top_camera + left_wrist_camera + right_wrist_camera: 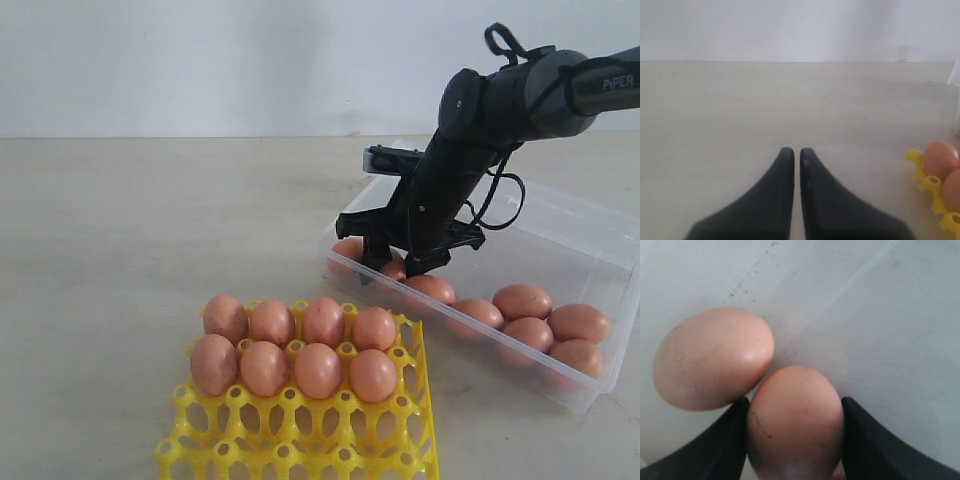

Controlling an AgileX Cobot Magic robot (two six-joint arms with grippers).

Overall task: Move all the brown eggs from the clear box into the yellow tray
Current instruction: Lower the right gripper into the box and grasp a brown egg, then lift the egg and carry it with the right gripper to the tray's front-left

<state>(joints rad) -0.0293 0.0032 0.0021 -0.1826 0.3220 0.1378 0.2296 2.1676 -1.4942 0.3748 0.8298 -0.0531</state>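
left gripper point(796, 150): seen only in the left wrist view; dark fingers pressed together, nothing between them, above bare table
table point(120, 220): pale, plain; bare across the left of the exterior view
yellow tray point(300, 445): low centre-left in the exterior view, flat on the table, near the clear box but apart from it
tray eggs point(265, 368): eight brown eggs, two rows of four in the far cups, upright; near rows of cups are open; two of them and a tray corner show in the left wrist view
right gripper point(398, 265): reaches down into the left end of the clear box; fingers point(715, 450) clamp one egg, one on each side
gripped egg point(795, 425): brown, faint dark lines on the shell, low in the box; cannot tell if it is off the floor
neighbour egg point(712, 357): brown, touching the gripped egg, lying on the box floor
clear box point(570, 235): right of the tray, on the table, angled
box eggs point(522, 300): about eight counting the gripped one, loose in a string from the left end to the right end, a cluster at the right
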